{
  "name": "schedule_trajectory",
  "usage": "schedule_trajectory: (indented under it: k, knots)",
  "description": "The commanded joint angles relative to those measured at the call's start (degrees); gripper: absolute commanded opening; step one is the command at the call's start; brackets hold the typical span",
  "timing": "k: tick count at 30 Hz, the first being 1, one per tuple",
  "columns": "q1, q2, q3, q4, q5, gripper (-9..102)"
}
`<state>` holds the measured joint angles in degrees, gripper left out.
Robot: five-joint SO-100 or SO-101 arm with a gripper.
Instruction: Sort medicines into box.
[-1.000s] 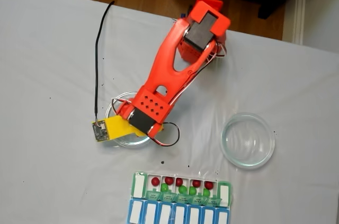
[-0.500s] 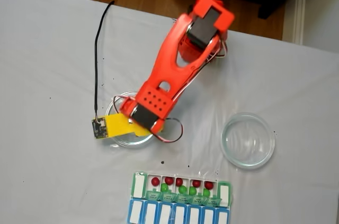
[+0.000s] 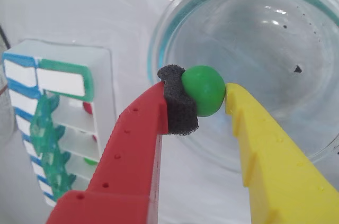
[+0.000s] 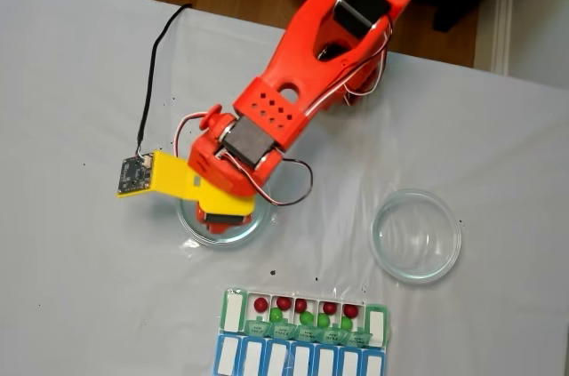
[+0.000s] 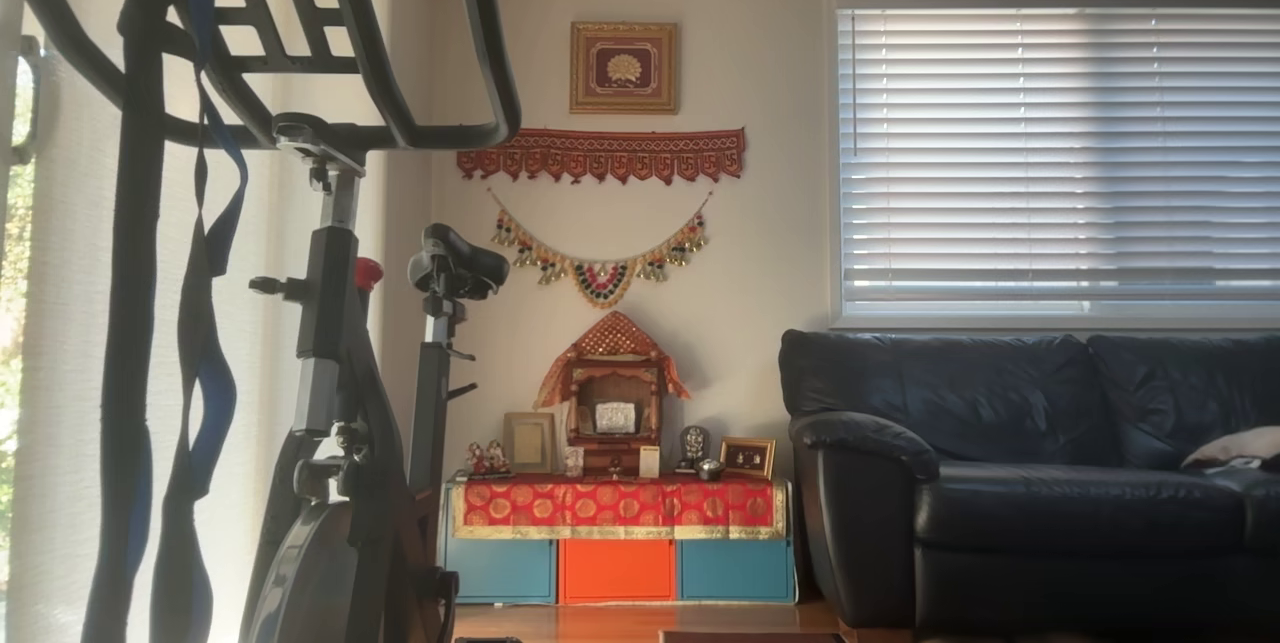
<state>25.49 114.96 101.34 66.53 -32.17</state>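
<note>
Now the gripper (image 3: 211, 94) has a green ball (image 3: 204, 90) pinched between the foam pad on its red finger and the bare yellow finger, held well above the rim of the glass dish (image 3: 275, 70). A second ago, in the fixed view, the arm lay lower and flatter over that dish (image 4: 191, 220); now the wrist is raised and the camera board swung up, so the pick looks done and the carry to the box (image 4: 302, 332) is next.

The box lies below the dish in the fixed view, its green lids open. I count 5 red balls along the top of the green row and about 4 green ones beneath, though they are too small to be sure. If so, this ball is the last. A second glass dish (image 4: 416, 236) stands to the right of the first, well apart, off the straight path. The raised green lids (image 3: 45, 144) stand up beside the open compartments.
</note>
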Motion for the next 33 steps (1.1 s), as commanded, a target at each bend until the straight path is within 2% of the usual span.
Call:
schedule_trajectory:
  k: [1,11,18,24,33]
  knots:
    - [-4.31,1.23,-12.39,4.13,3.34,1]
    - [-15.82,-16.88,-31.82,12.04,11.69,1]
    - [-18.02,-30.59,-42.19,9.76,13.18,1]
    - [-18.11,-39.02,-55.72,14.68,14.85,1]
    - [-18.46,-47.37,-67.15,16.26,18.11,1]
